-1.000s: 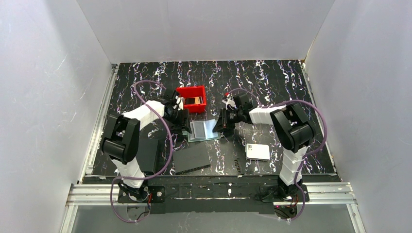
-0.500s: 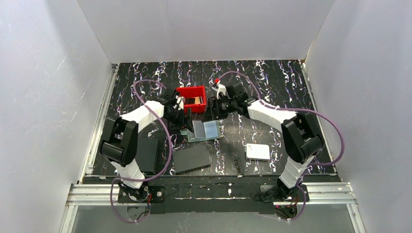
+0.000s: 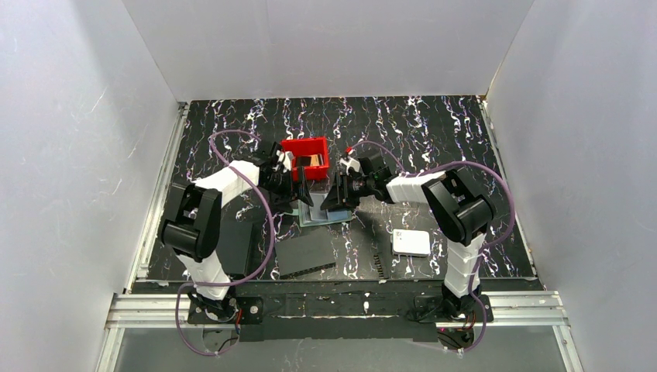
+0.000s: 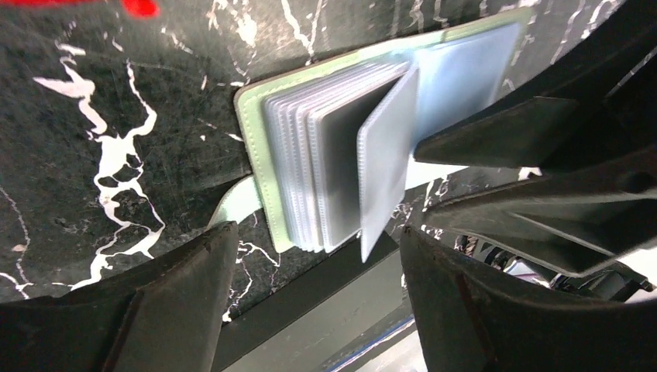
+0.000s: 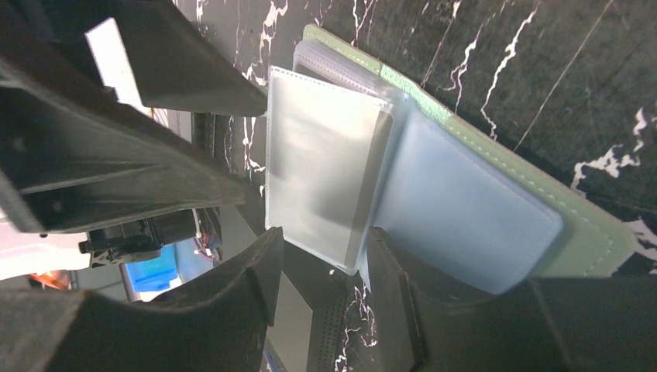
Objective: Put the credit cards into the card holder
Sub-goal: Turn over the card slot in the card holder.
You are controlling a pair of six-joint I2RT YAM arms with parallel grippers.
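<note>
The card holder [image 3: 328, 209] lies open on the mat in front of the red bin [image 3: 293, 147]. Its green cover [image 4: 256, 155] and fanned translucent pockets show in the left wrist view. One pocket leaf [image 5: 321, 178] stands up from the stack. My left gripper [image 4: 318, 256] is open wide over the holder's left edge and holds nothing. My right gripper [image 5: 325, 263] is open at the holder's right side. The raised leaf's lower corner sits between its fingers and leans on the right one. A tan credit card [image 3: 310, 161] lies in the red bin.
A white rounded box [image 3: 411, 242] lies near the right arm. Two flat black rectangles [image 3: 304, 253] [image 3: 240, 246] lie in front of the holder and by the left arm. A short black toothed strip [image 3: 380, 265] is near the front edge.
My right gripper swung up toward the red bin, then came back down to the holder's right side with its jaws apart. My left gripper opened wider. One pocket leaf now stands raised.
</note>
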